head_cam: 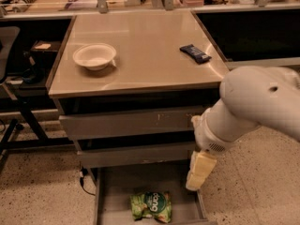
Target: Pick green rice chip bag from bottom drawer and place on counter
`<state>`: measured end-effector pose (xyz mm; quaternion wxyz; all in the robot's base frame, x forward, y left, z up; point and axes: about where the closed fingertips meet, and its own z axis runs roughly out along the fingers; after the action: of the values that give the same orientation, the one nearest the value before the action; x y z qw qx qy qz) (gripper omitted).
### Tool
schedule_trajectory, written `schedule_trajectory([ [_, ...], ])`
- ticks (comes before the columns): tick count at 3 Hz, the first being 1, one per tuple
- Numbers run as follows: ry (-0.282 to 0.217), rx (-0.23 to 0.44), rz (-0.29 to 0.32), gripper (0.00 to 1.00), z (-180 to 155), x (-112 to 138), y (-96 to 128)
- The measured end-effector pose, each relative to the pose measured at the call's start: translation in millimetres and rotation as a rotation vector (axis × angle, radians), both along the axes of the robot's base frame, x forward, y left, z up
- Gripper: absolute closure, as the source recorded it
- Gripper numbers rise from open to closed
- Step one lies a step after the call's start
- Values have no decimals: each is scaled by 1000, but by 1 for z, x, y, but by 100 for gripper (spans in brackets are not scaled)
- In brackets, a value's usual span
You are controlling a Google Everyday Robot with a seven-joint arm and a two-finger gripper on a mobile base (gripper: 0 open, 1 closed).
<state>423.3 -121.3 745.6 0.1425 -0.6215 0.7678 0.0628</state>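
The green rice chip bag [151,206] lies flat on the floor of the open bottom drawer [119,191], near its front middle. The counter [140,50] is the glossy beige top of the cabinet. My gripper [200,170] hangs from the white arm at the right, pointing down over the drawer's right side, above and to the right of the bag and apart from it.
A white bowl [94,56] sits on the counter's left part and a slim dark blue wrapper [195,53] on its right part. The two upper drawers [131,123] are closed. A chair base [11,130] stands at the left.
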Motion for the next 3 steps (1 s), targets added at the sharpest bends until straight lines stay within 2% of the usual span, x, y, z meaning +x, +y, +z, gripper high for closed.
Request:
schedule_trajectory([
  [1, 51, 24, -19, 0, -75, -5, 7],
  [2, 47, 36, -68, 0, -146, 5, 14],
  [3, 47, 35, -68, 0, -146, 5, 14],
])
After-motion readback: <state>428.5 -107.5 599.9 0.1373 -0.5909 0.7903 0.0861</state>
